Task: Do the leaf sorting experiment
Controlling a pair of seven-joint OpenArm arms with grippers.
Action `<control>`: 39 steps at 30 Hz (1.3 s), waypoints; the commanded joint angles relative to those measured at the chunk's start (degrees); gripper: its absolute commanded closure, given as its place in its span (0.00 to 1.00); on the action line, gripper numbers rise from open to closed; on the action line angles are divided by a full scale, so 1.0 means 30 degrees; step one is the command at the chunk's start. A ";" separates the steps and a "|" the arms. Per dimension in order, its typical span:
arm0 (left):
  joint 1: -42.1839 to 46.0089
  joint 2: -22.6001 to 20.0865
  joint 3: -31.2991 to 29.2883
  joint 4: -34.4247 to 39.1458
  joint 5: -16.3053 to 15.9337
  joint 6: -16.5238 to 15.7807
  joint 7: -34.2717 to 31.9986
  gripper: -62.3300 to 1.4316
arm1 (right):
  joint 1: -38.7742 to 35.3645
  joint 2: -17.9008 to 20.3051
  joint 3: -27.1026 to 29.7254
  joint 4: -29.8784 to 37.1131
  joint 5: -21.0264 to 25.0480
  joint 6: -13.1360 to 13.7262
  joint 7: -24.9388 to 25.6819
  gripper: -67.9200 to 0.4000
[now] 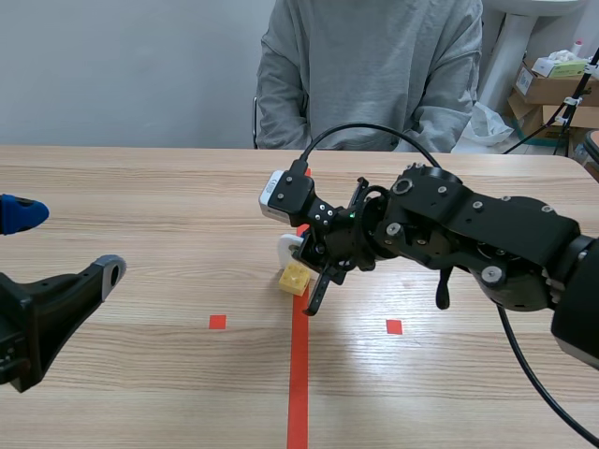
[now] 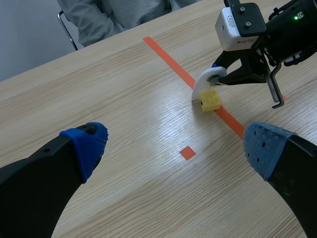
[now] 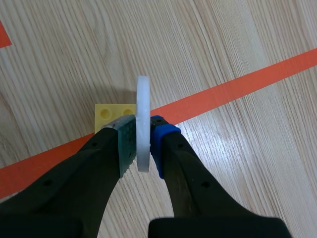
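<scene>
Left gripper (image 1: 64, 243) well above the table's (image 1: 140, 187) left edge, fingers spread wide, nothing between the blue pads (image 2: 86, 144). Well ahead of it and off to its right: yellow block (image 2: 210, 100), studs up, sitting on the orange tape line.

Right gripper (image 3: 142, 136) reaches in past the middle and is pinching a white disc (image 3: 143, 119). The disc stands on edge, clamped between the grey-green and blue pads, its upper rim sticking out ahead of the fingertips. The block sits just ahead of the grey-green-pad finger, beside the disc. Can't tell if disc and block touch.

Person in a grey sweatshirt (image 1: 370, 65) across the table. Cardboard boxes (image 1: 552, 89) behind, far right.
</scene>
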 commanded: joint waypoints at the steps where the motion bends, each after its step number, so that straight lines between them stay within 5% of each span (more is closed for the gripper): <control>1: -0.0087 -0.0022 -0.0022 0.0277 -0.0204 -0.0051 -0.0204 0.06 | 0.0386 0.0044 0.0204 0.0321 -0.0029 -0.0073 -0.0291 0.97; 4: -0.0087 -0.0022 -0.0022 0.0277 -0.0248 -0.0051 -0.0204 0.06 | 0.0386 0.0051 0.0262 0.0321 -0.0015 -0.0138 -0.1166 0.97; 7: -0.0087 -0.0022 -0.0022 0.0277 -0.0255 -0.0051 -0.0204 0.06 | 0.0386 0.0051 0.0780 0.0321 0.0568 -0.1304 -0.2331 0.97; 16: -0.0087 -0.0022 -0.0022 0.0277 -0.0262 -0.0066 -0.0204 0.06 | 0.0401 0.0306 0.5457 0.0313 0.0969 -0.3075 -0.3818 0.97; 27: -0.0102 -0.0066 -0.0022 0.0277 -0.0408 -0.0197 -0.0233 0.06 | 0.2718 0.1370 0.9639 -0.6375 0.0860 -0.4211 0.1406 0.97; 33: -0.0102 -0.0066 -0.0022 0.0277 -0.0408 -0.0197 -0.0219 0.06 | 0.4007 0.0911 1.2269 -0.9041 0.1035 -0.5574 0.1596 0.97; 39: -0.0102 -0.0066 -0.0022 0.0284 -0.0408 -0.0197 -0.0219 0.06 | 0.3927 0.0641 1.4644 -1.0360 0.1093 -0.5712 0.1341 0.97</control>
